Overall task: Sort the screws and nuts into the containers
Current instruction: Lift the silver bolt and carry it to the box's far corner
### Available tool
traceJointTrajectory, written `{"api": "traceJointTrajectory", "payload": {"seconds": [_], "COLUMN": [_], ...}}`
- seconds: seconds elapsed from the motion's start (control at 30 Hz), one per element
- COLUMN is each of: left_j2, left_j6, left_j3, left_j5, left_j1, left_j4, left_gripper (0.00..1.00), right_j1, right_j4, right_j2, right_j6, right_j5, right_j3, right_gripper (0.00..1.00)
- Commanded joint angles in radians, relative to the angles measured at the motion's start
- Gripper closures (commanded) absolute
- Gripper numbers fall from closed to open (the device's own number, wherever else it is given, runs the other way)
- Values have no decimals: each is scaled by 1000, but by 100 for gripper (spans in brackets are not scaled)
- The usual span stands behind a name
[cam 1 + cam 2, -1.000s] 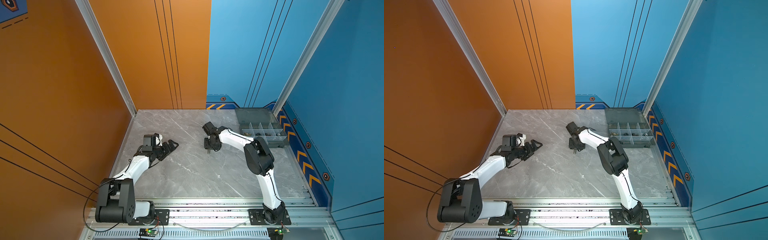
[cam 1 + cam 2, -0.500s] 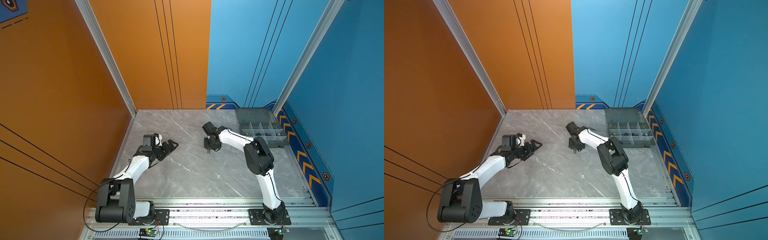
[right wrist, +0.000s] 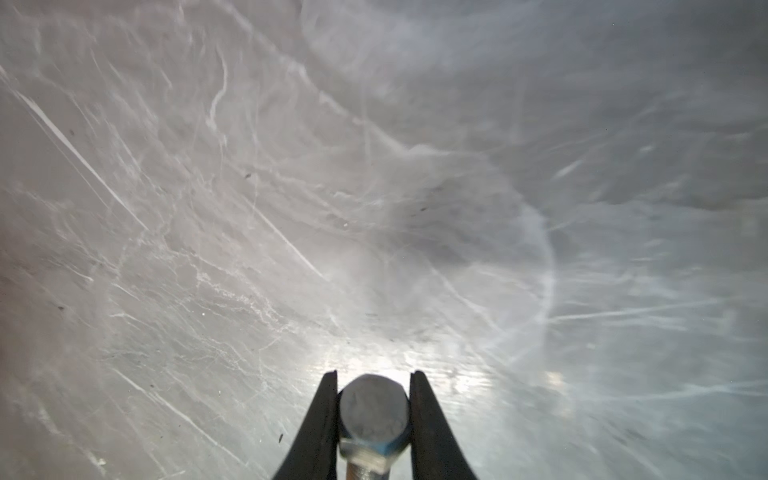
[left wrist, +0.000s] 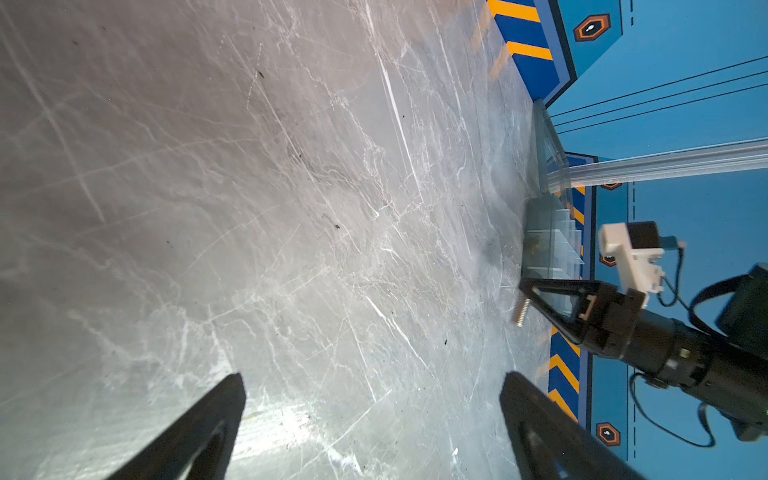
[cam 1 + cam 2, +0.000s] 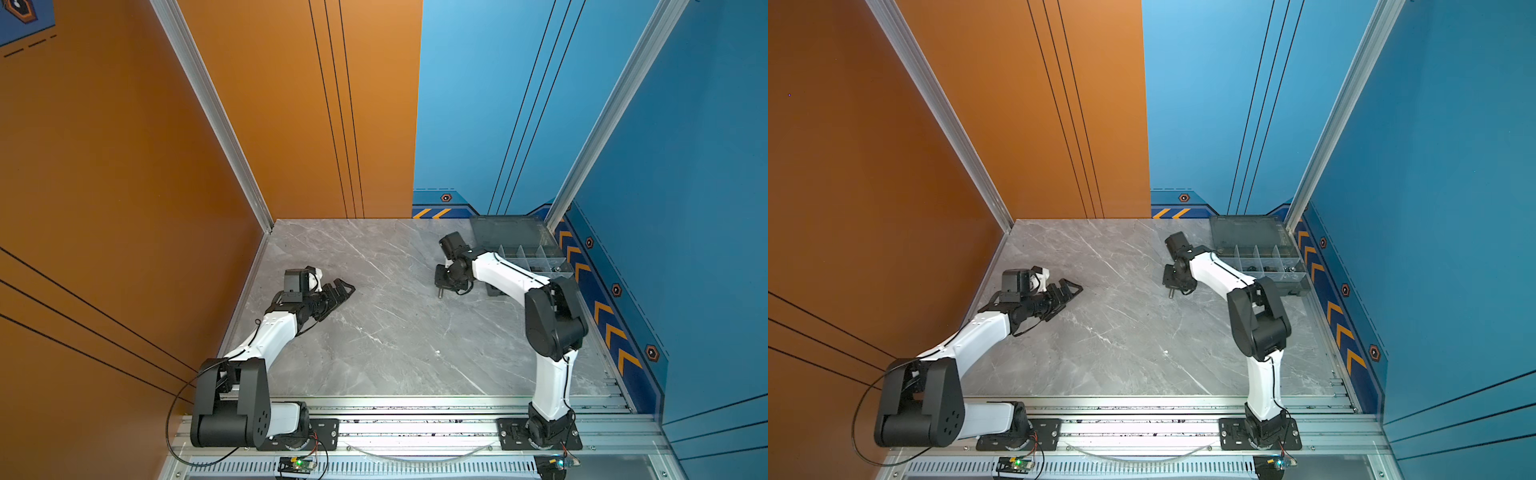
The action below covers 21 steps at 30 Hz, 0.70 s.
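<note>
A long silver hex-head screw [image 3: 372, 405] sits between the fingers of my right gripper [image 3: 372, 376], which is shut on its head. In both top views this gripper [image 5: 441, 286] [image 5: 1172, 286] points down at mid table, left of the containers. The screw's threaded shank [image 5: 439, 293] hangs below it, close to the marble. The left wrist view shows the same screw [image 4: 520, 309] under the right gripper's tip. My left gripper [image 5: 347, 286] [image 4: 374, 378] lies low on the left, open and empty. The containers [image 5: 536, 257] [image 5: 1262, 262] hold small dark pieces, too small to tell screws from nuts.
The organiser's open lid [image 5: 511, 232] lies flat behind the compartments, against the blue back wall. A tiny pale speck [image 5: 437, 352] lies on the grey marble table [image 5: 374, 332] nearer the front. Orange wall on the left, blue wall on the right.
The right gripper's jaws have narrowed onto the silver screw's head. Only the right arm has visibly shifted, up and to the right.
</note>
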Motion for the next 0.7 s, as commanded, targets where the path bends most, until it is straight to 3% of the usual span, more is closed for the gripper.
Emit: {"api": "traceJointTrajectory", "payload": {"seconds": [0.0,0.33,0.53,0.67], "left_j2": [-24,-6,-8,-15], "left_j6": [29,42,35,38], "left_j3": [-9,18,17,14], "left_j5": [24,30,33,31], "left_j1": [12,18,18,18], "left_j4": [-24,-34,-26,-29], "left_gripper": [2,2,2,2], "right_j1": [-89,-491,-689,-764], "right_j4": [7,-27,-1,48], "right_j2": [-106,-322,-338,-322], "right_j6": [-17,-38,-18,12], "right_j5": [-7,27,-3,-28], "right_j3": [-63,-181,-210,-232], "right_gripper": [100,100,99,99]}}
